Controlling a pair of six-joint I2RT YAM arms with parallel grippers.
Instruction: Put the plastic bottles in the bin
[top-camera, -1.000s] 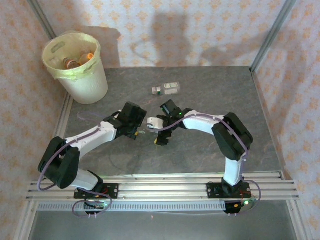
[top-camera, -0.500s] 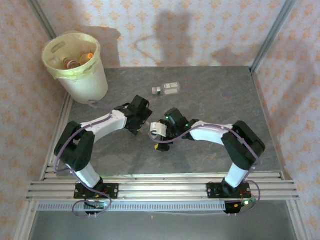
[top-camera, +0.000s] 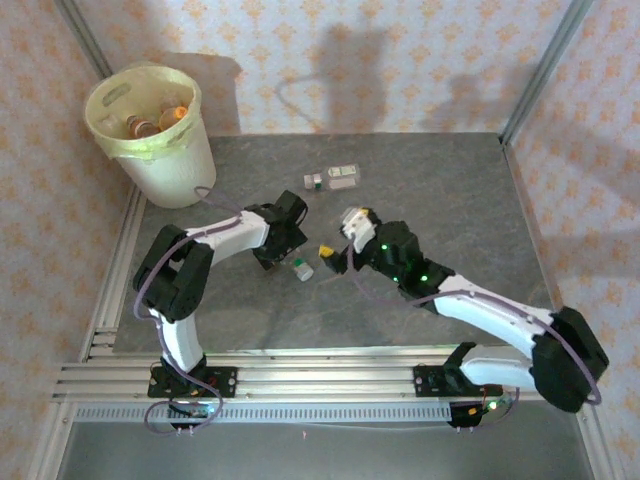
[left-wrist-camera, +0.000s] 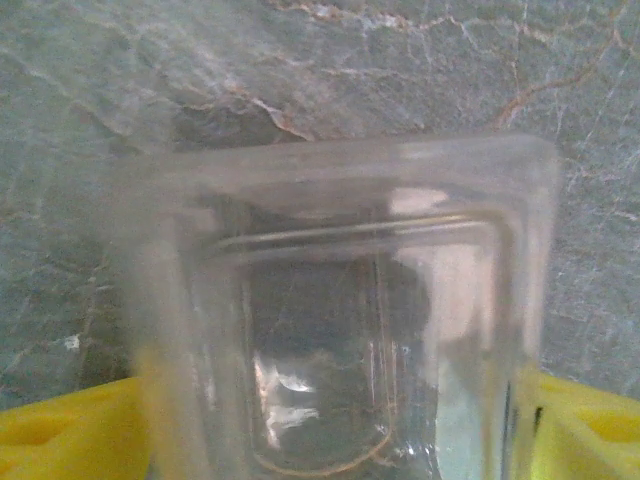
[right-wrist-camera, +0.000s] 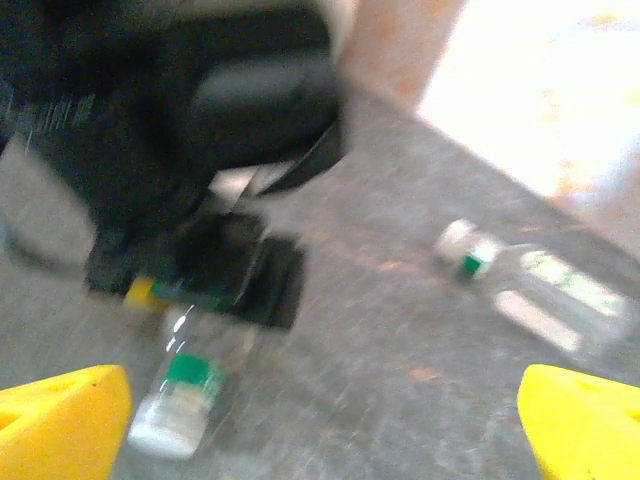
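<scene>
My left gripper (left-wrist-camera: 330, 445) stands over a clear green-banded bottle (top-camera: 301, 269) that lies on the grey table (top-camera: 450, 180), to the right of the bin (top-camera: 172, 172) and nearer my bases than the bin is. In my left wrist view the bottle's clear squarish base sits between my yellow fingers (left-wrist-camera: 60, 440), one at each side wall. They are so close that I cannot tell whether they press it or merely flank it. My right gripper (right-wrist-camera: 320, 425) hangs just beside that bottle, on the side away from the bin, its jaws wide and empty. A second bottle (top-camera: 333, 179) lies on its side to the right of the bin, about level with the bin's foot and apart from both my grippers. The bin stands by the table's far left corner, lined with a pale yellow bag, and several bottles (top-camera: 150, 123) lie inside it, one with an orange cap.
</scene>
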